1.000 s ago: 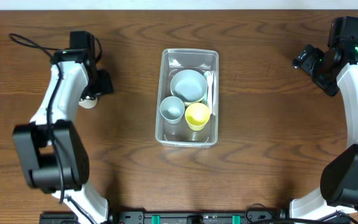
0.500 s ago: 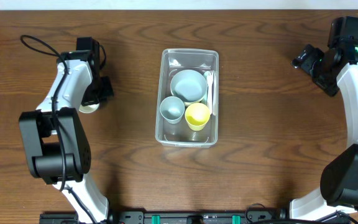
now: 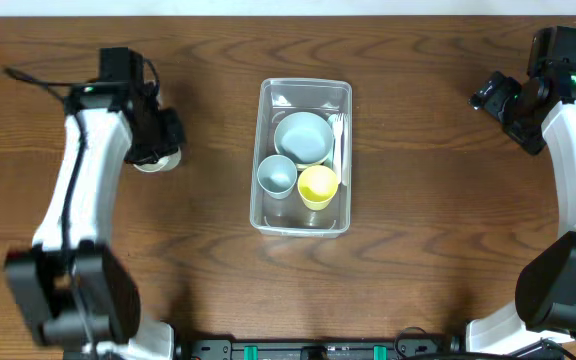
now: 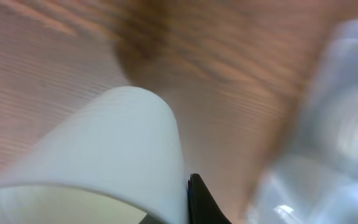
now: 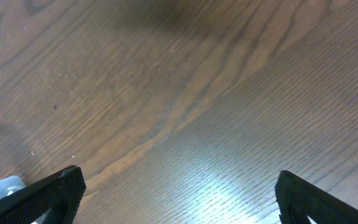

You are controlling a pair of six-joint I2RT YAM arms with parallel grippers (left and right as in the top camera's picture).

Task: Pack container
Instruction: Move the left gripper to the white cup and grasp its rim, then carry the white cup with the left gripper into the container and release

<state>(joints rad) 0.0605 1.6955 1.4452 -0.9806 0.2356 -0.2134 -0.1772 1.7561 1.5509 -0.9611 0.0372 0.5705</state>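
1. The container [image 3: 304,92], a clear tub with rounded corners, stands in the middle of the bench [image 3: 418,230], its long side running front to back.
2. Inside it, a pale blue bowl [image 3: 303,137] fills the far half. A blue-grey cup [image 3: 277,175] and a yellow cup [image 3: 318,185] stand side by side just in front of the bowl, close against it.
3. A white fork [image 3: 336,140] lies along the right wall of the container, beside the bowl.
4. The left gripper [image 3: 160,148] is well to the left of the container, over a white cup [image 3: 158,160] that shows under it from above.
5. In the left wrist view, which is blurred, that cup fills the lower left with a black finger [image 4: 199,200] pressed against the outside of its rim. The gripper is closed and clamped on the cup's wall.
6. The right gripper [image 5: 178,177] is at the far right of the bench, well apart from the container. Its fingers stand wide apart over bare wood with nothing between them.
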